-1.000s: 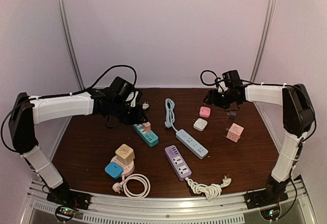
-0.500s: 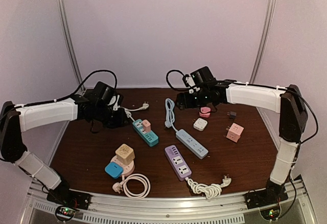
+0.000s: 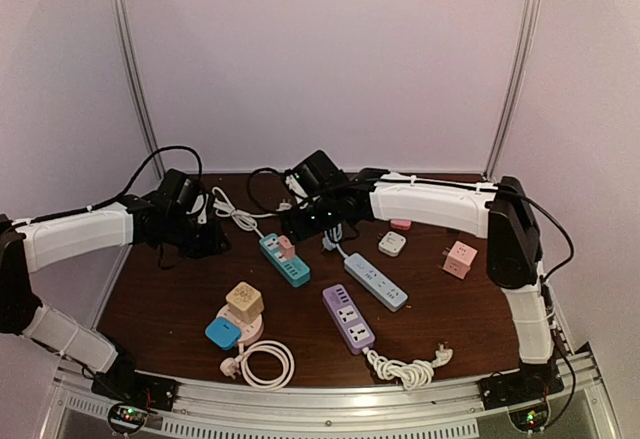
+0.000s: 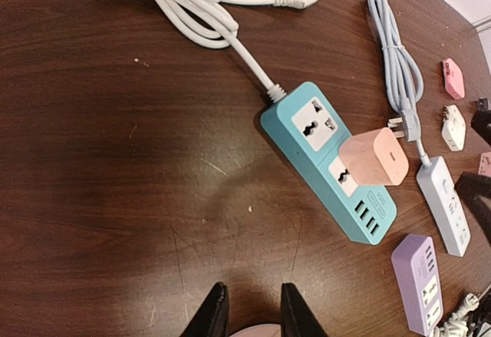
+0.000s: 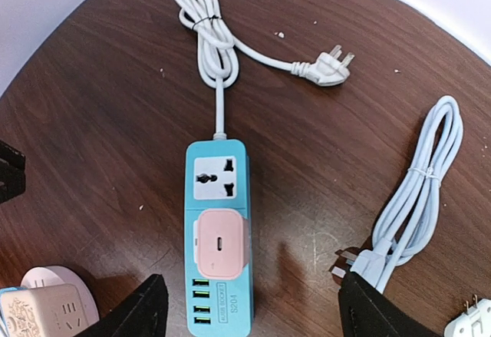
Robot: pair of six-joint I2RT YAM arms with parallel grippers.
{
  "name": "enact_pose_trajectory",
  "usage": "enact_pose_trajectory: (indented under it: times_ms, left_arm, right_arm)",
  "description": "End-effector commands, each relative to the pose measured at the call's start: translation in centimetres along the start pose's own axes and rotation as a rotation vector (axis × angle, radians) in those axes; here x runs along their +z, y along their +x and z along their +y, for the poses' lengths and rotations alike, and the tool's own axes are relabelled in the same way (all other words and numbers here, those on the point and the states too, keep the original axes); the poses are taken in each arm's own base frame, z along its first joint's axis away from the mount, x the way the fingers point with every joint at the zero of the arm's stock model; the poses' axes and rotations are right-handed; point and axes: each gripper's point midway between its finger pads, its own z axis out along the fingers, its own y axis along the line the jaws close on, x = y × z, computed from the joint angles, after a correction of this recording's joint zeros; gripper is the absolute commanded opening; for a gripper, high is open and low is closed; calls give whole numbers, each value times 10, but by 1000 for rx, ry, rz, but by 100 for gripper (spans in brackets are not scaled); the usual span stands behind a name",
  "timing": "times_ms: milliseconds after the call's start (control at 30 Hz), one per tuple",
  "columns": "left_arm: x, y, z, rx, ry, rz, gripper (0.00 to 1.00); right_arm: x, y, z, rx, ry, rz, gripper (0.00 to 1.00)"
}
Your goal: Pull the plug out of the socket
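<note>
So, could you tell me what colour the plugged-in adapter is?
The adapter is pink; right wrist view.

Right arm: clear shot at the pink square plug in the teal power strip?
Probably yes. The right gripper hangs open above the pink square plug, nothing between them. The teal power strip lies unobstructed, and the left gripper is off to the side.

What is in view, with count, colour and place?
teal strip: one, teal, centre, white cord behind
charger: one, pink, plugged into teal strip
white strip: one, white, right of teal strip
purple strip: one, purple, front centre
cube adapter: one, pink, right side
small adapters: two, white and pink, back right
beige cube: one, beige, on pink base, front left
blue block: one, blue, beside it
table: one, dark brown
left gripper: one, black, open, left of teal strip
right gripper: one, black, wide open, over teal strip
</note>
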Motion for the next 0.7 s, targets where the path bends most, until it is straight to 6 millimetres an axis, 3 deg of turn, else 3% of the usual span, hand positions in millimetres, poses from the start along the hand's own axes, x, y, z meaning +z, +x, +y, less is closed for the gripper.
enact_pose_trajectory:
  times_ms: [0,200,500,667]
  left_arm:
    - [-4,-5,4,21,-5,-28,25]
    - [-3,-6,3,26,-1,-23,25]
    - [1,-6,2,22,5,-15,25]
    - [4,-5,0,10,15,-10,25]
  right_arm:
    - [7,-1,11,-54,30,29,76]
    - [29,10,22,-77,27,68,67]
    - [44,19,25,-85,20,92,50]
    - [51,19,26,-92,19,91,47]
